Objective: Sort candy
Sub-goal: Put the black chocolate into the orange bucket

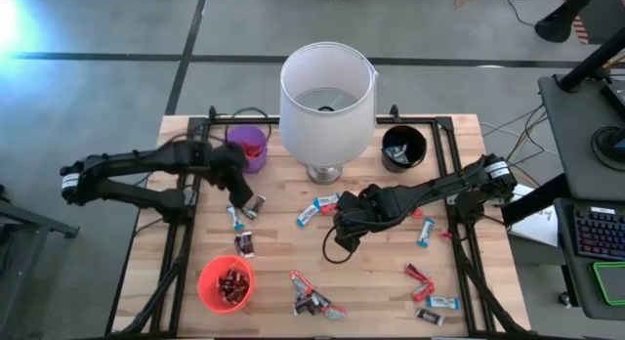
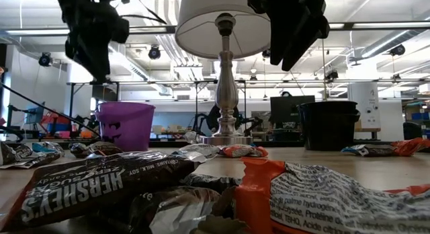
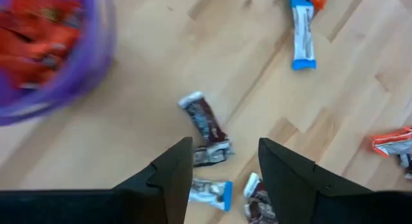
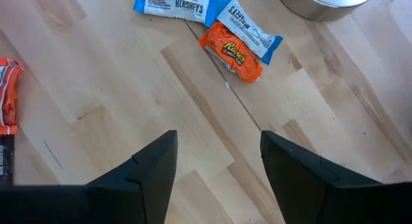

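Candy — small wrapped mini bars, judged light, soft and crinkly, the shiny film likely slippery; best pinched across the narrow middle of one bar, fingers astride its short width, pressing down to the desk so the wrapper does not skid away. Wrappers run light blue-and-white, orange-red and dark brown; ends are crimped flat, some bars lie crooked or overlapping. Landmark: the lamp at mid-desk. Just in front of its base, a blue-white pair and an orange piece lie touching. More pieces are scattered in front and to the right of the lamp, with a small heap well in front near the desk edge. A purple cup left of the lamp holds reddish pieces; a red cup far front-left holds dark ones; a black cup stands right of the lamp. Left tool hangs open and empty over a dark brown bar, front-left of the lamp. Right tool — open, empty — hovers over bare wood just in front of the lamp, the touching trio a little ahead of it.
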Robot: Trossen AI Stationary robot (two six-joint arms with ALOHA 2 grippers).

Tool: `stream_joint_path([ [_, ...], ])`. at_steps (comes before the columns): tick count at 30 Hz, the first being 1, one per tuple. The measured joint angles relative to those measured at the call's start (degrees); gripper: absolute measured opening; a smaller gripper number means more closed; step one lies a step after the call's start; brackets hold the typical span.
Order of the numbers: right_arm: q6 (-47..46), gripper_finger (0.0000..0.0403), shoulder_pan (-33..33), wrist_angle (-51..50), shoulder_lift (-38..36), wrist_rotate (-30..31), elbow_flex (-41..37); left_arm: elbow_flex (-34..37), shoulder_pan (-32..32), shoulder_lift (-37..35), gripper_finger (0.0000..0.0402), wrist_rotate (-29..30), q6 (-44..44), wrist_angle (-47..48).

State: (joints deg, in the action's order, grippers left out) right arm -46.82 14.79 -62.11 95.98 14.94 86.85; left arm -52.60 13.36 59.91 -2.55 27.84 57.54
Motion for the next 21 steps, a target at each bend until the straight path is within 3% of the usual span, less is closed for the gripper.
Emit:
stream_joint_path([
  [8, 1.10, 0.0215, 0.02, -0.24, 0.02, -0.35, 0.00, 7.86, -6.33, 1.46, 0.0157, 3.05, 7.92, -8.61],
  [21, 1.85, 0.0215, 0.07, -0.42, 0.02, -0.38, 0.00, 12.68, -6.84, 7.98, 0.0157, 3.48, 9.74, -15.48],
])
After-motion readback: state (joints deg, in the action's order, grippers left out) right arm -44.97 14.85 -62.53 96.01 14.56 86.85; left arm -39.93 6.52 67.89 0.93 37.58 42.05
